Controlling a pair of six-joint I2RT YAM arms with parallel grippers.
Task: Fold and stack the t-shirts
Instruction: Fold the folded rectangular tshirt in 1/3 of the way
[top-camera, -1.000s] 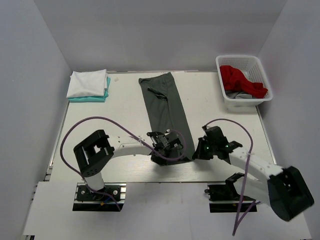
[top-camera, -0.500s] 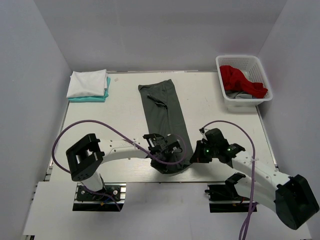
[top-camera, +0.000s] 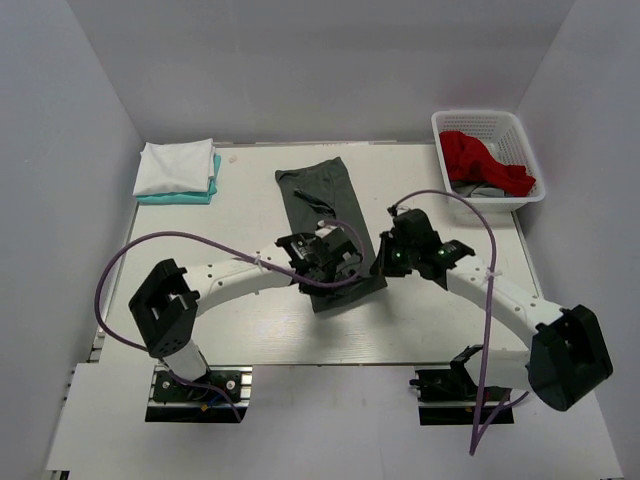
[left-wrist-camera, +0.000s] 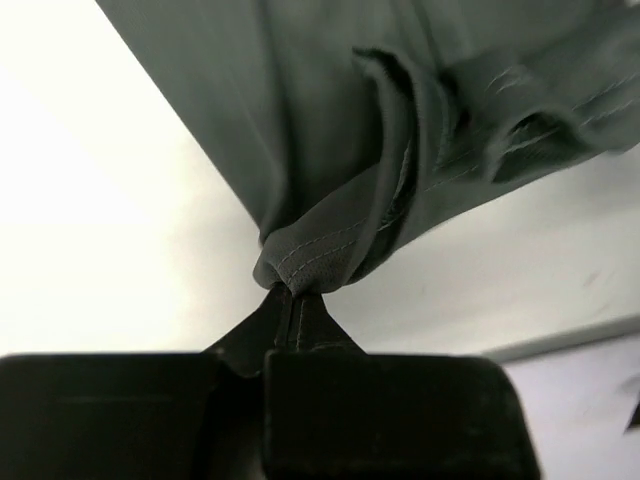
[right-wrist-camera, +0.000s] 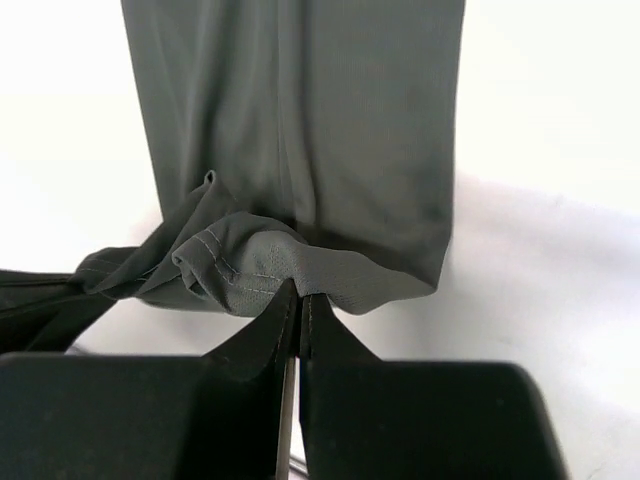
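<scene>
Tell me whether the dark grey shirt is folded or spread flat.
Partly folded: the dark grey shirt is a narrow strip, near hem pinched by left hand and right hand.

The left gripper (top-camera: 338, 262) and right gripper (top-camera: 384, 262) have carried the dark grey t-shirt (top-camera: 318, 186) hem farther back.

No text, label, brand mark, number or sign can be read in any view: none on the dark grey t-shirt (top-camera: 322, 195), the basket (top-camera: 487, 114) or the desk (top-camera: 250, 215)
</scene>
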